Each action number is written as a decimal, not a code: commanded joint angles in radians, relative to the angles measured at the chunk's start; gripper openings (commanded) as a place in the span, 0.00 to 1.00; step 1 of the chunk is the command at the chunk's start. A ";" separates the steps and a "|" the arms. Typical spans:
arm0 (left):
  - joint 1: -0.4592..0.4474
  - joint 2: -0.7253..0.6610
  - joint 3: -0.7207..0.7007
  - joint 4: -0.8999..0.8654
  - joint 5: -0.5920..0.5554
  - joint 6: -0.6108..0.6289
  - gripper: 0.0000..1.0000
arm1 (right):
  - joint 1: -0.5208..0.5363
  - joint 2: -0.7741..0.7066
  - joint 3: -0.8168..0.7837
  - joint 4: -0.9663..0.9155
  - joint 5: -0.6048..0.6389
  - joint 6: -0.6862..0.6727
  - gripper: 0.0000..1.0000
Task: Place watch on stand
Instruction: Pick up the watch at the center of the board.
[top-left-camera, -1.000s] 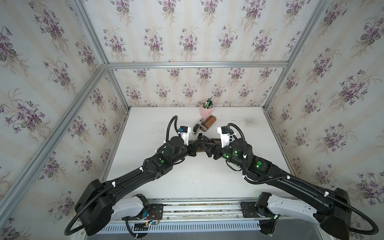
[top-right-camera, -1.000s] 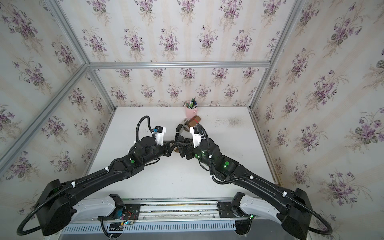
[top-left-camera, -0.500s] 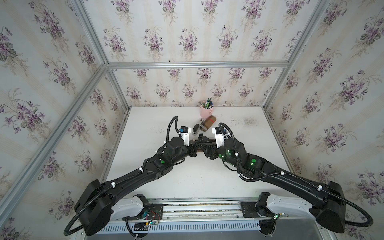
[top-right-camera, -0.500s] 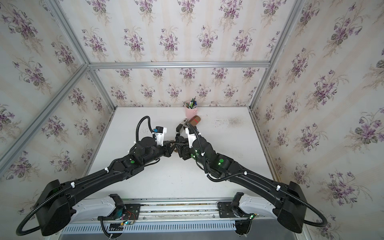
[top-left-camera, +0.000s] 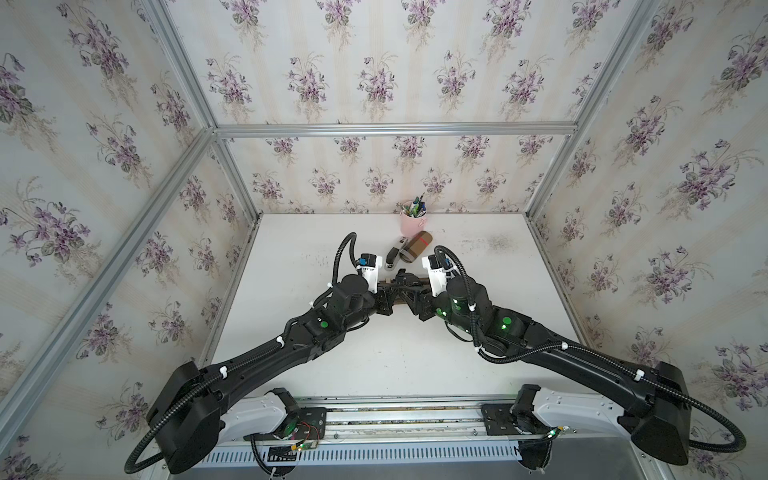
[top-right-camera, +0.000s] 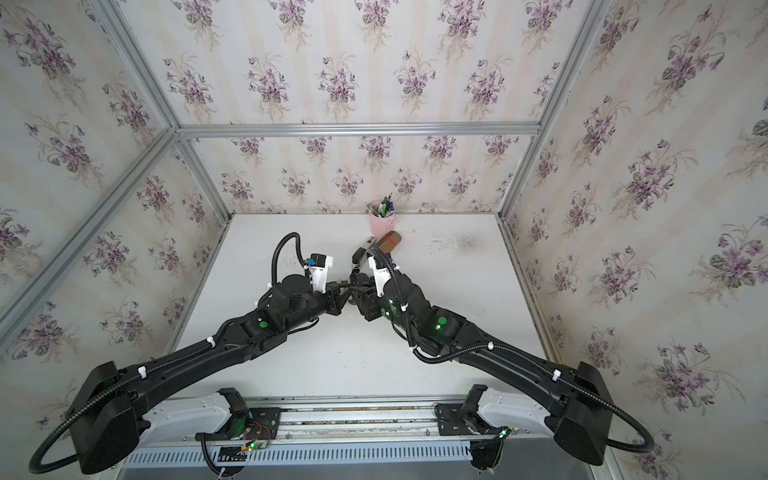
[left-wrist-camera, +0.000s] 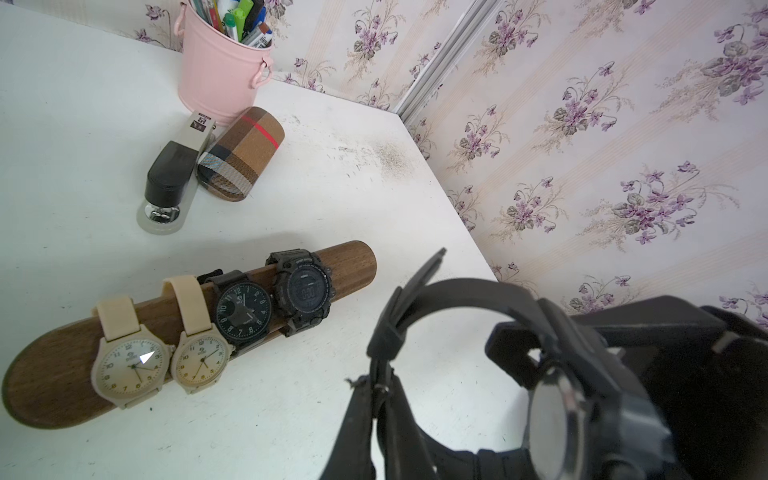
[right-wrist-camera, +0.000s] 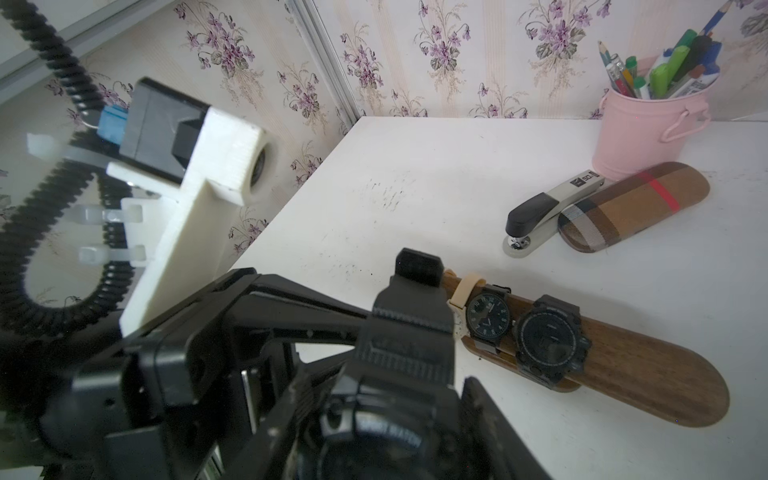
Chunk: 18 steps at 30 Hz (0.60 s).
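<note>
Wristwatch (left-wrist-camera: 550, 419), black and chunky, its strap fastened into a loop, hangs in the air between two robot arms. It is high above the stand (left-wrist-camera: 351, 266) and above the white counter (left-wrist-camera: 83, 124). The left pincer (left-wrist-camera: 376, 388) is pinched together on the strap's edge. The right pincer (right-wrist-camera: 386, 399) has its fingers on either side of the round case; whether they press on it cannot be told. In both top views the two pincers meet over the stand, and the wristwatch is too small to make out there.

The wristwatch probably handles as light. Its case is hard, its glass face could scratch, and its rubbery strap bends and may twist away. The case sides look the firmest place to take hold, which would leave the loop open to slide over the bar's rounded end.

The stand, a dark wooden bar on a flat oval base, carries two cream watches (left-wrist-camera: 133, 365) and two black watches (left-wrist-camera: 307, 291) side by side. Beyond it lie a stapler (left-wrist-camera: 170, 174), a plaid case (left-wrist-camera: 241, 153) and a pink bucket of pens (left-wrist-camera: 220, 70).
</note>
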 joint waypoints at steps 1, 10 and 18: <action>0.003 -0.017 0.000 -0.015 -0.064 -0.016 0.30 | -0.011 -0.019 0.012 -0.019 0.032 -0.003 0.40; 0.061 -0.112 -0.041 -0.095 -0.122 -0.022 0.62 | -0.243 -0.098 -0.025 -0.057 -0.111 0.009 0.40; 0.299 -0.143 -0.057 -0.289 -0.031 -0.024 0.63 | -0.547 -0.049 -0.061 -0.102 -0.230 -0.048 0.40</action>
